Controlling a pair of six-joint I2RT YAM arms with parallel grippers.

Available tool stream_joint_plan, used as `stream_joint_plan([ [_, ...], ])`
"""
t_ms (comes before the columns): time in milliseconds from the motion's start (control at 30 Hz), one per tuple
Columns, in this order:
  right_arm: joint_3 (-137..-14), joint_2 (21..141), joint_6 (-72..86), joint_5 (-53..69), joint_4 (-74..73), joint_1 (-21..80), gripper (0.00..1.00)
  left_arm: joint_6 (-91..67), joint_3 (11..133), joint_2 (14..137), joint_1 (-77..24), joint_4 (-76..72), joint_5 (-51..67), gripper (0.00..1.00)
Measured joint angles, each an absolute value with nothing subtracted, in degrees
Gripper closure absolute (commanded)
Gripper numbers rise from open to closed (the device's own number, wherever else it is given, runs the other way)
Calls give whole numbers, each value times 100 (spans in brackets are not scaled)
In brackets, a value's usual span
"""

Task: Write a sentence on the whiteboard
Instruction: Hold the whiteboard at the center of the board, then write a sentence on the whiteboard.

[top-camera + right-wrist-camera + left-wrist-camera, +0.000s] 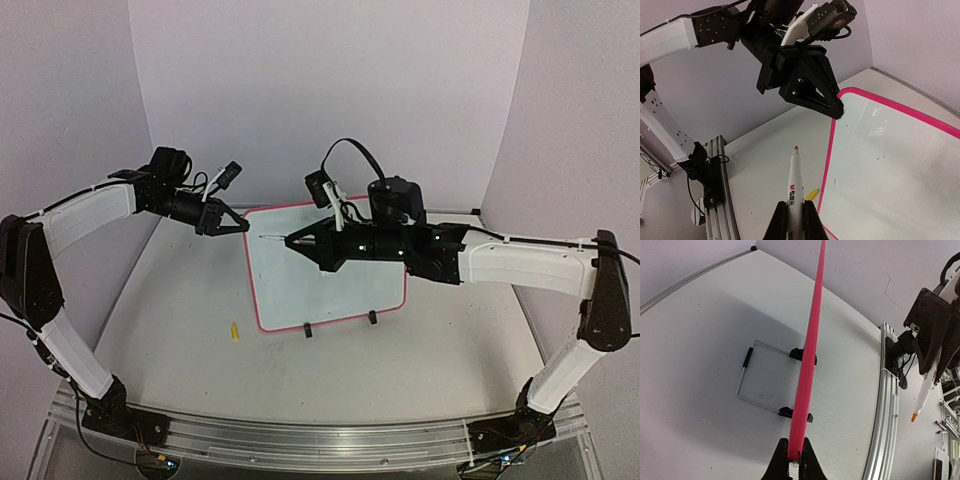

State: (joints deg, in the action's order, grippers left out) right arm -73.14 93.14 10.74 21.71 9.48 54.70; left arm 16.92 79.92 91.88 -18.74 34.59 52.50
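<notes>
The whiteboard [330, 285] has a pink frame and two black clip feet and lies tilted at the table's middle. Its surface [890, 160] shows a few dark specks and no sentence. My left gripper [240, 225] is shut on the frame's far left corner; the left wrist view shows its jaws clamped on the pink edge [807, 365]. My right gripper [792, 215] is shut on a white marker [794, 185] with an orange tip. In the top view the right gripper [295, 240] holds the tip near that same corner. I cannot tell if it touches.
A yellow marker cap [234, 331] lies on the table left of the board's near corner and also shows in the right wrist view [811, 194]. A wire stand [742, 385] sits behind the board. Purple walls close in the back and sides. An aluminium rail [300, 440] runs along the near edge.
</notes>
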Motion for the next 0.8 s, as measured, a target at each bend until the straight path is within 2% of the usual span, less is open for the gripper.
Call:
stream_joint_plan([
  [367, -7916, 10031, 877, 2211, 989, 5452, 100, 1978, 7960, 9099, -1876, 3610, 5229, 100],
  [800, -8235, 10329, 816, 2260, 1058, 5263, 100, 2150, 7894, 9028, -1876, 3653, 5238, 100],
])
